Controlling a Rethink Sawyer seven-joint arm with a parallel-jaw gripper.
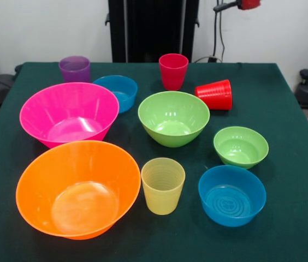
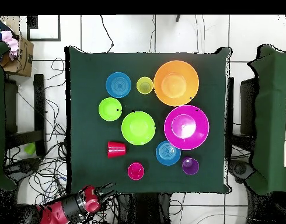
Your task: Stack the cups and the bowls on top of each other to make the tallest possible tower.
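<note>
I see the end effector (image 2: pixel 105 188) from overhead and at the top edge of the front view, parked off the bench (image 2: pixel 87 116) beside its corner, at the tip of the red and black arm (image 2: pixel 66 210). It is open, and it holds nothing that I can make out.

Nothing is stacked; all ten pieces sit separately on the green cloth. Closest to the end effector are the pinkish-red cup (image 1: pixel 173 71), upright, and the bright red cup (image 1: pixel 215 94), lying on its side. Just past those are a small blue bowl (image 1: pixel 117 91) and the purple cup (image 1: pixel 75 69). The medium lime green bowl (image 1: pixel 173 118) stands mid-bench, with the hot pink bowl (image 1: pixel 69 114) beside it, their rims near but apart. The small lime green bowl (image 1: pixel 241 146) sits on the other side of the medium one.

Farthest from the end effector, along the opposite edge, run the second small blue bowl (image 1: pixel 231 195), the ribbed yellow cup (image 1: pixel 163 185) and the large orange bowl (image 1: pixel 78 189). The orange rim lies just beside the pink one.
</note>
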